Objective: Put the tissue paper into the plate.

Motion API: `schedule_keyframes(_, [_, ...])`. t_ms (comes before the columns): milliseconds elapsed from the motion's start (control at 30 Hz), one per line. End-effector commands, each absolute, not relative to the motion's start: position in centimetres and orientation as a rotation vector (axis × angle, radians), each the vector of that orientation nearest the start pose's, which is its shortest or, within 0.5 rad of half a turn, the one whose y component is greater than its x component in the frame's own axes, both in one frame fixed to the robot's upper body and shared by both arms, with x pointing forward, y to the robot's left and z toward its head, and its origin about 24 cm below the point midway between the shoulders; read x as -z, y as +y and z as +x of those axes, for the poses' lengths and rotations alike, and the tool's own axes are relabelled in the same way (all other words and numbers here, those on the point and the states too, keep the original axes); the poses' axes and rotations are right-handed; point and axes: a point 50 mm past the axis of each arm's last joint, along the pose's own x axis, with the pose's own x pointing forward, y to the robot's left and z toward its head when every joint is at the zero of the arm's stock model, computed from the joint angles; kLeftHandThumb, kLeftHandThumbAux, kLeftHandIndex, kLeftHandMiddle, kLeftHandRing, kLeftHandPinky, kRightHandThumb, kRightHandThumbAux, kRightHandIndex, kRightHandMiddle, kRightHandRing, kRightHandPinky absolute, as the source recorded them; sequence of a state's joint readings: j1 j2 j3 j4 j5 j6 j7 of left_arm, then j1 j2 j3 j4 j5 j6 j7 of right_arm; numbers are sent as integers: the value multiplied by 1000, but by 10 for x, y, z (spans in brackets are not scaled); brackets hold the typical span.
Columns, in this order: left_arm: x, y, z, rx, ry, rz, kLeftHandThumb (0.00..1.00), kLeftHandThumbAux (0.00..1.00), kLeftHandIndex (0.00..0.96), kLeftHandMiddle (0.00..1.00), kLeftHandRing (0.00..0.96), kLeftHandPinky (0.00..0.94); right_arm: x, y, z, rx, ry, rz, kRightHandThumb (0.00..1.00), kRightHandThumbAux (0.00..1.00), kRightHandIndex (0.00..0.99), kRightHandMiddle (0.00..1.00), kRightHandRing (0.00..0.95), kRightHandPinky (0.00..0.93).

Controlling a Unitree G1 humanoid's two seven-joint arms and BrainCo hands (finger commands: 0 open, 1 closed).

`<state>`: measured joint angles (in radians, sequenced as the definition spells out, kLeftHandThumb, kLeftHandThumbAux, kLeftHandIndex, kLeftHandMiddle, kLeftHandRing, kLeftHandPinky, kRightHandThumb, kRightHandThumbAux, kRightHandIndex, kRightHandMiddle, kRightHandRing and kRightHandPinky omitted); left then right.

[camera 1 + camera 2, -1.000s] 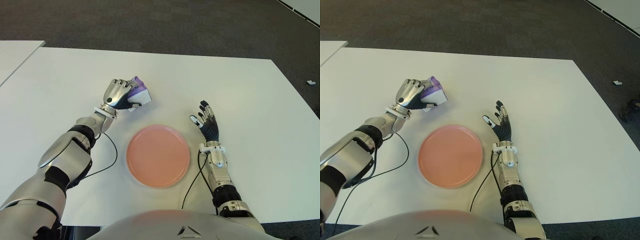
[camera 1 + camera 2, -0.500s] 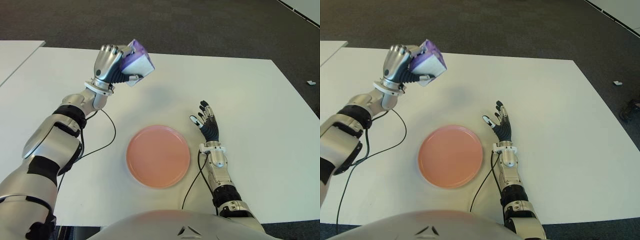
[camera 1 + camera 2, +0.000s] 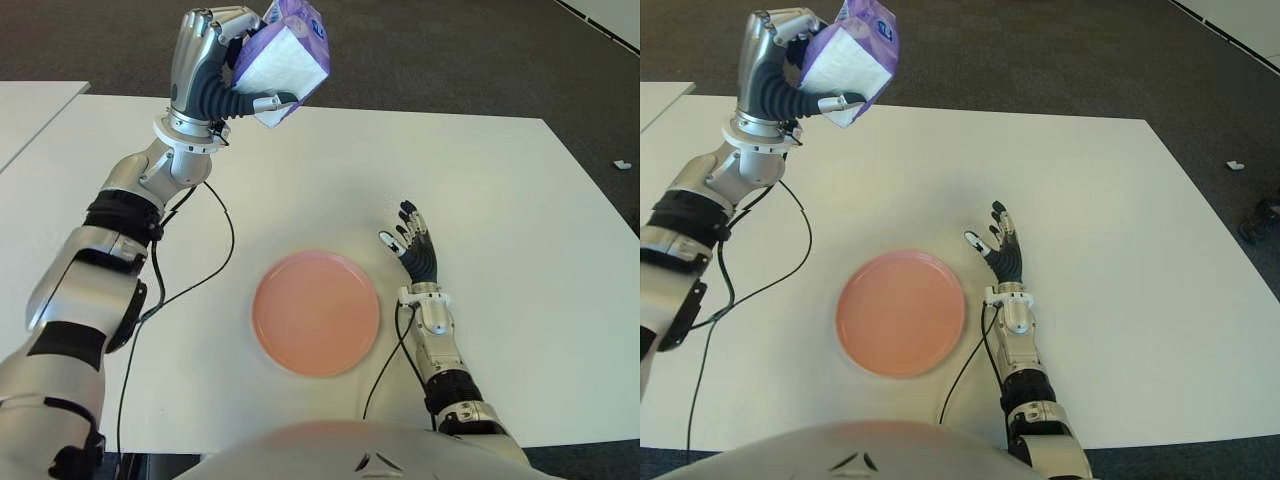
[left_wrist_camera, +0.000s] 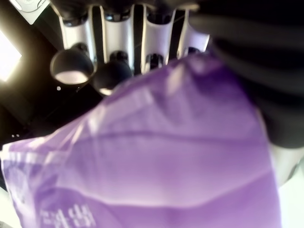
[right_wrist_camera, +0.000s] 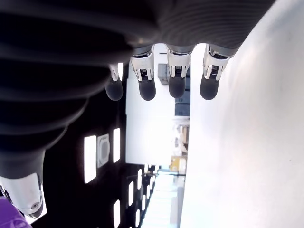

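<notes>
The left robot hand [image 3: 205, 60] clenched the tissue pack [image 3: 285, 55] high above the worktop's [image 3: 520, 200] far side, well off the plate [image 3: 316, 312], so an early release would likely miss it; the right robot hand [image 3: 415, 250] lay spread beside the plate.

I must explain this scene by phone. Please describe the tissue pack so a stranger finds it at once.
Start at the white table with the pink plate. Above its far left part, the left hand grips the tissue pack in the air. It is the only purple-and-white thing.
</notes>
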<state>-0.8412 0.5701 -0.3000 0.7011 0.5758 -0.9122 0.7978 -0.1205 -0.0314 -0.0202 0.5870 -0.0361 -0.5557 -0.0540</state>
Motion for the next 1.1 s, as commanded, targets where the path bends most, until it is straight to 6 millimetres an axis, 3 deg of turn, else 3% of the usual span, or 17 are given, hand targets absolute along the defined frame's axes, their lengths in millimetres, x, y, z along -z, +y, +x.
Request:
schedule_keyframes(33, [-201,158,320,-2,-1229,671,734,697,443,873,872,872,62,-157,216,38,185,-72,0,593,0,0,0,0])
schedule_keyframes(167, [-184,138,292,110,-1237,609,733,697,443,868,867,866,63,-156,215,36,191,-75,0,591,0,0,0,0])
schedule_keyframes(367, [-178,136,274,306,-1188,637,737,696,444,861,862,859,63,-154,215,37,191,-73,0,590,0,0,0,0])
schedule_keyframes(533, [-146,133,258,571,-1075,722,738,696,444,854,855,850,64,-154,214,43,192,-70,0,592,0,0,0,0])
schedule_keyframes(900, [-119,129,252,870,-956,936,741,696,444,834,836,827,63,-154,214,40,190,-61,0,602,0,0,0,0])
schedule_keyframes(1100, [-114,129,248,1006,-862,1052,744,695,444,816,824,806,63,-154,213,46,188,-54,0,614,0,0,0,0])
